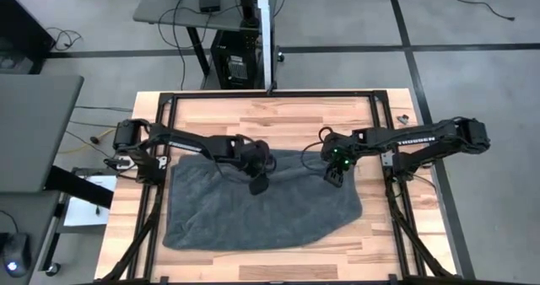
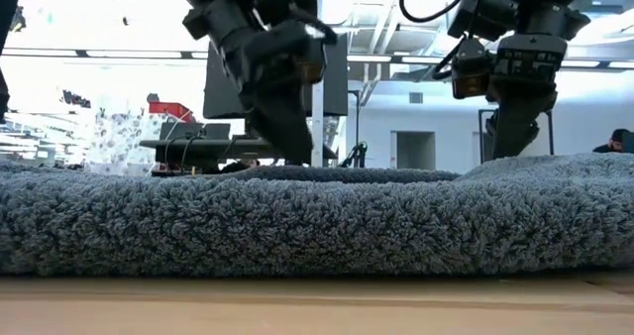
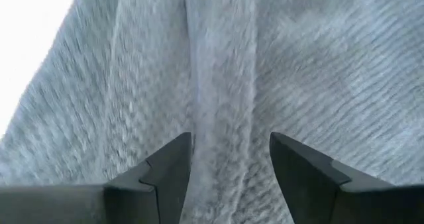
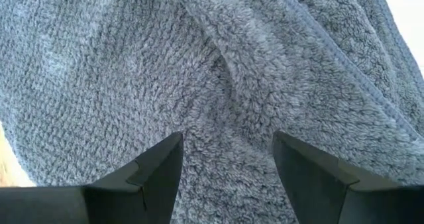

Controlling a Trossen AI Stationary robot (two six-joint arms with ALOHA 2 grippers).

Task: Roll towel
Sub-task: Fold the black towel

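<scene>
Grey towel (image 1: 253, 213), far edge beyond hands

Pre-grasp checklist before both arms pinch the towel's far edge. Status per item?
1. Towel lies spread flat on table: ok.
2. Left gripper open, a raised fold between its fingers: ok.
3. Right gripper open above the cloth: ok.
4. Both grippers over the far edge: not ok.
5. Fingers touching cloth: cannot tell.
6. White tag in view: not ok.
</scene>
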